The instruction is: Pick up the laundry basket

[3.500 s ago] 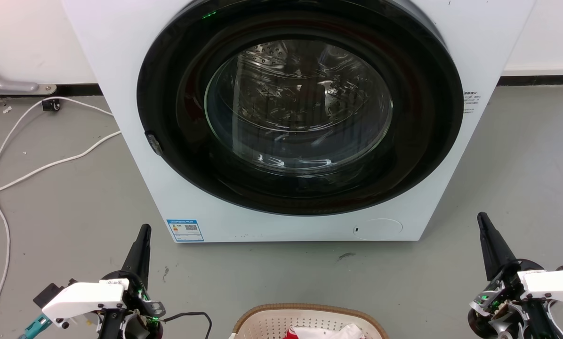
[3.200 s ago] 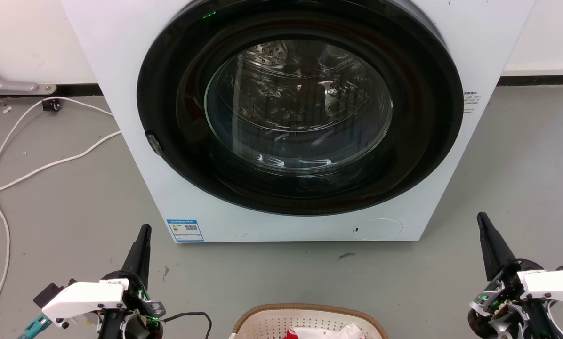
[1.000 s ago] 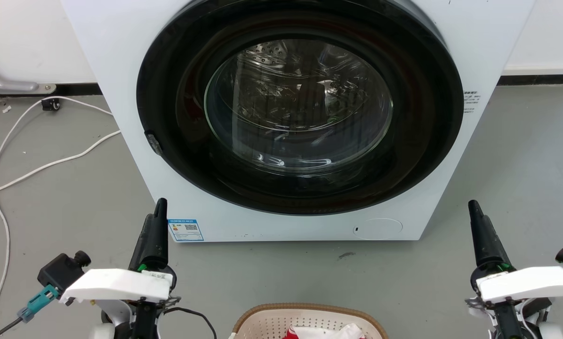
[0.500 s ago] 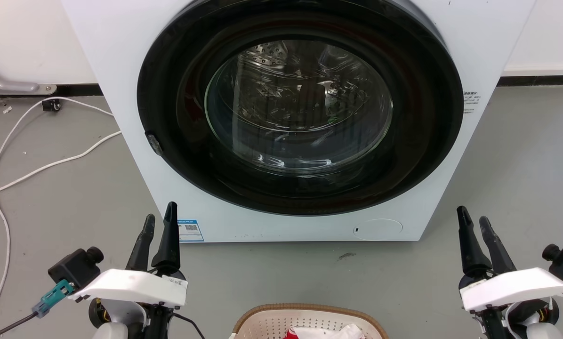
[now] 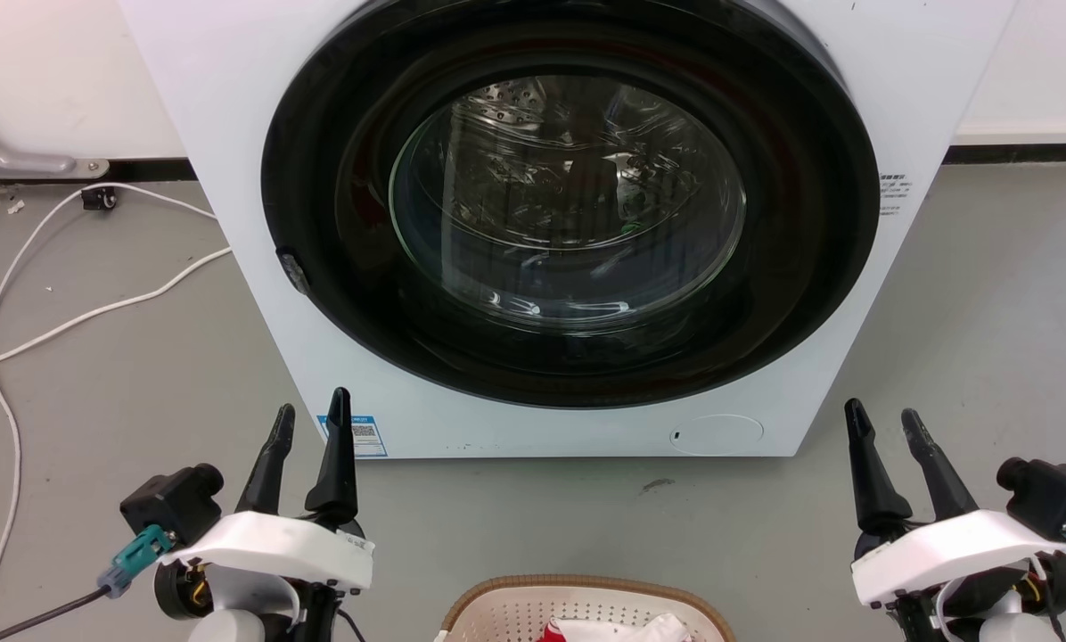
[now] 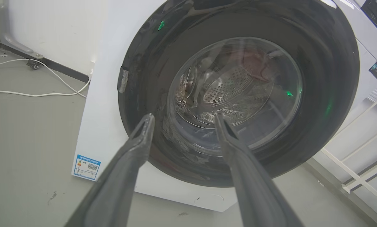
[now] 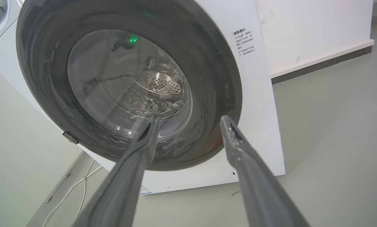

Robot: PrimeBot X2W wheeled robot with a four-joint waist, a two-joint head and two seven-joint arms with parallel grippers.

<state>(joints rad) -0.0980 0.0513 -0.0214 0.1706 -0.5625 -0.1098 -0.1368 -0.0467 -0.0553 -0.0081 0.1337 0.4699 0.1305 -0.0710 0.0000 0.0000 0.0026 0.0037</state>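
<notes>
Both wrists have rolled since 3.5 s ago. Back then each claw showed a single dark finger profile low in the head view's corners, and now two separate fingers show on each.

- Left gripper (image 5: 312,403): fingers spread and holding nothing. Its wrist view confirms the gap (image 6: 183,116).
- Right gripper (image 5: 881,410): fingers likewise spread and empty, and its wrist view (image 7: 190,118) shows the same.
- Both claws have also drifted slightly inward, towards each other.
- Both point ahead at the washing machine (image 5: 230,134), whose glass door (image 5: 569,205) is shut. The fingertips are short of its front and not touching it.

The laundry basket (image 5: 586,580) has not shifted. It sits on the floor between the two claws, behind their fingertips on the robot's side, well apart from both. Red and white laundry (image 5: 613,629) lies inside it.

A white cable (image 5: 96,308) runs across the floor ahead of and outboard of the left claw.

Judgement: this is the pre-grasp stage. The claws are open, but they face the washer rather than the basket rim. To grasp it they would likely need to lower and turn inward onto the rim's two ends. No contact has been made, so the lift has not started.
</notes>
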